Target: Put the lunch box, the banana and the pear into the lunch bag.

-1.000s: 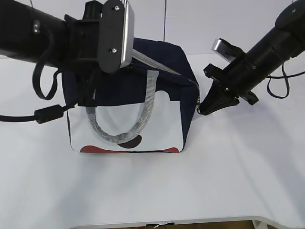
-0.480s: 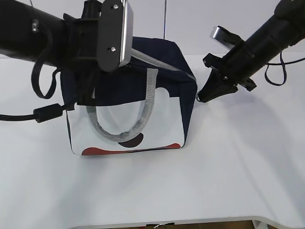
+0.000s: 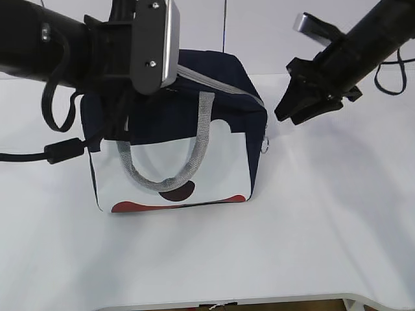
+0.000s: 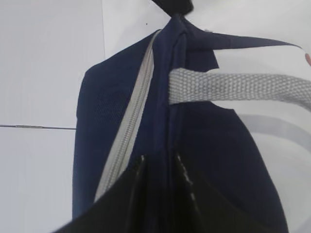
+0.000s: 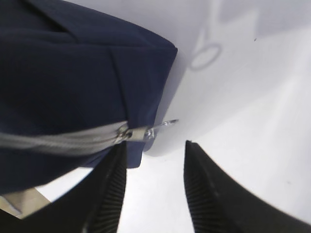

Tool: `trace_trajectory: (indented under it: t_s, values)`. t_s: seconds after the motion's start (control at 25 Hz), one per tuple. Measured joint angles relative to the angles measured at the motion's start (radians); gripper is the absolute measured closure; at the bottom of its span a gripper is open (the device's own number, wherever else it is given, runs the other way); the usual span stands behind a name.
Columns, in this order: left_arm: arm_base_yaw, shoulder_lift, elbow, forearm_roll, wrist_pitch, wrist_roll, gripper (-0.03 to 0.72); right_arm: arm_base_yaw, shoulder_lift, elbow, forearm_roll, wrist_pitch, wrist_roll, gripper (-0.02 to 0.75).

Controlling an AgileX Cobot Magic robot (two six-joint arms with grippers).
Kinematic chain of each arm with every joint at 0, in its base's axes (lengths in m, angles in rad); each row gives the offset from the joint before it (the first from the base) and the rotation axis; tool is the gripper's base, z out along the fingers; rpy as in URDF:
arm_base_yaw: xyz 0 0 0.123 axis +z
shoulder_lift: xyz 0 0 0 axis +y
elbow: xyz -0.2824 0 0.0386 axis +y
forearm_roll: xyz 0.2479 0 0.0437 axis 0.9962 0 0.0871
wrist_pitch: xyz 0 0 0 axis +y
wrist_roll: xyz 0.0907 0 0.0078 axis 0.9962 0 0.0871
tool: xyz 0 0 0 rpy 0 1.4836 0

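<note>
The navy lunch bag (image 3: 175, 129) stands on the white table with its white-and-red panel facing me. Its grey zipper (image 4: 130, 131) runs shut along the top. My left gripper (image 4: 158, 164) is opening on a fold of the bag's navy top fabric beside the zipper; in the exterior view it sits at the bag's upper left (image 3: 118, 133). My right gripper (image 5: 154, 144) is open and empty, just off the bag's right end (image 3: 283, 114). The ring pull (image 5: 163, 125) hangs free at the zipper's end (image 3: 265, 144). The lunch box, banana and pear are out of view.
The bag's grey webbing handle (image 3: 162, 175) droops over the front panel. The left arm's cable (image 3: 61, 152) hangs by the bag's left side. White table (image 3: 311, 227) spreads in front and to the right, with its front edge near the bottom.
My right gripper has lifted up and to the right, away from the bag's right end. The ring pull now hangs loose there. The left gripper has stayed on the bag.
</note>
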Motion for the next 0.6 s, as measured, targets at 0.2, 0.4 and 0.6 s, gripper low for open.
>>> trace_trajectory:
  t_s: [0.2,0.4,0.6]
  values:
    - [0.000,-0.002,0.000,0.000,-0.004,0.000,0.456,0.000,-0.085,0.000,-0.036,0.008,-0.022,0.376]
    - [0.000,-0.002,0.000,-0.005,-0.005,0.000,0.328,0.010,-0.149,0.000,-0.052,0.010,-0.034,0.371]
    - [0.000,-0.011,0.000,-0.006,0.050,0.000,0.304,0.013,-0.195,0.000,-0.054,0.014,-0.034,0.370]
